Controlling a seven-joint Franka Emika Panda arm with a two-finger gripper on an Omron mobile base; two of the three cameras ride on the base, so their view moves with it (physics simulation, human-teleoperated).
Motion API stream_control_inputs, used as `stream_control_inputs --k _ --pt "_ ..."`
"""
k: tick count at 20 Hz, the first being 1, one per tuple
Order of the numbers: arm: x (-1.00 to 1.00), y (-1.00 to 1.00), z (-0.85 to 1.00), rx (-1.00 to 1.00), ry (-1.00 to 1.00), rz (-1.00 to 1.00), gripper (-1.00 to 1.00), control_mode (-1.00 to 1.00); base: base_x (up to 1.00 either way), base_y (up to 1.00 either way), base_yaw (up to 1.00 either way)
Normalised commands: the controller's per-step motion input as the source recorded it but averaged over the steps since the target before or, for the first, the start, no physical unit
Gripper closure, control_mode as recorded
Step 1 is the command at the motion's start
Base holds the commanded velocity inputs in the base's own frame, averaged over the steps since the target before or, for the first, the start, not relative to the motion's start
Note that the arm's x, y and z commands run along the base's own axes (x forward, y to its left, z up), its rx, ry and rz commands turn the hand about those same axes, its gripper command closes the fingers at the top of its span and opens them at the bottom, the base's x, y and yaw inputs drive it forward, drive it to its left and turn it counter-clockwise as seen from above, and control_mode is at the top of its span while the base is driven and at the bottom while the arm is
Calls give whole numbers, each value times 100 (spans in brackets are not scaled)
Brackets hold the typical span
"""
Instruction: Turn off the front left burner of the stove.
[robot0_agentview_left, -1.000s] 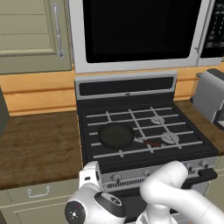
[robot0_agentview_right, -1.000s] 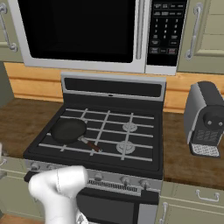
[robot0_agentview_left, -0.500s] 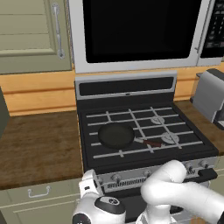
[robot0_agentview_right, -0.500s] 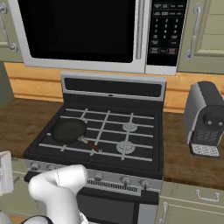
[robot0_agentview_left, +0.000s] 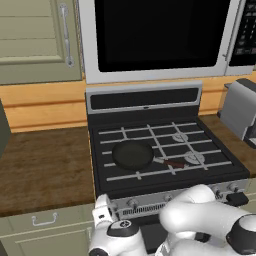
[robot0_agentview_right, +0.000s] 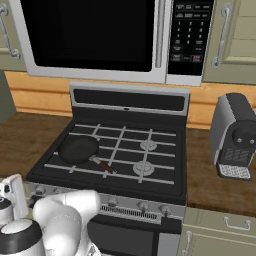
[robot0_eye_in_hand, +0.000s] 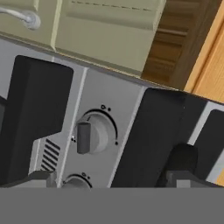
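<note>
The stove (robot0_agentview_left: 145, 100) (robot0_agentview_right: 127, 102) has a black top with pale grey grates. A round black skillet (robot0_agentview_left: 132, 154) (robot0_agentview_right: 78, 149) covers the front left burner (robot0_agentview_left: 107, 165) (robot0_agentview_right: 56, 165), so only its grate bars show. My gripper (robot0_agentview_left: 102, 210) (robot0_agentview_right: 12, 192) hangs low at the left end of the stove's steel front. In the hand view the gripper (robot0_eye_in_hand: 94, 135) is open, with a small round silver knob (robot0_eye_in_hand: 89, 136) between its two dark fingers (robot0_eye_in_hand: 35, 118) and a gap on each side. A second knob (robot0_eye_in_hand: 76, 183) peeks in at the bottom edge.
A large black-doored microwave (robot0_agentview_left: 160, 35) (robot0_agentview_right: 90, 35) hangs above the stove. A grey appliance (robot0_agentview_left: 240, 107) (robot0_agentview_right: 235, 135) stands on the wooden counter (robot0_agentview_right: 215, 175) to the right. More counter (robot0_agentview_left: 45, 165) lies left, over a pale green drawer (robot0_agentview_left: 45, 220) (robot0_eye_in_hand: 100, 26).
The hand has dropped a little and drawn closer to the left end of the stove's front panel. The skillet and stove have not moved.
</note>
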Motion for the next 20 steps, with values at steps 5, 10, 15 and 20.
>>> stream_control_inputs --k 5,10,15,20 --pt "19 28 -32 -5 -18 -7 -100 -100 0 0 0" --pt "10 21 -27 0 -9 -2 -100 -100 0 0 0" --pt "5 21 -22 0 -2 0 -100 -100 0 0 0" --pt "-3 -34 0 0 -10 1 -100 -100 0 0 0"
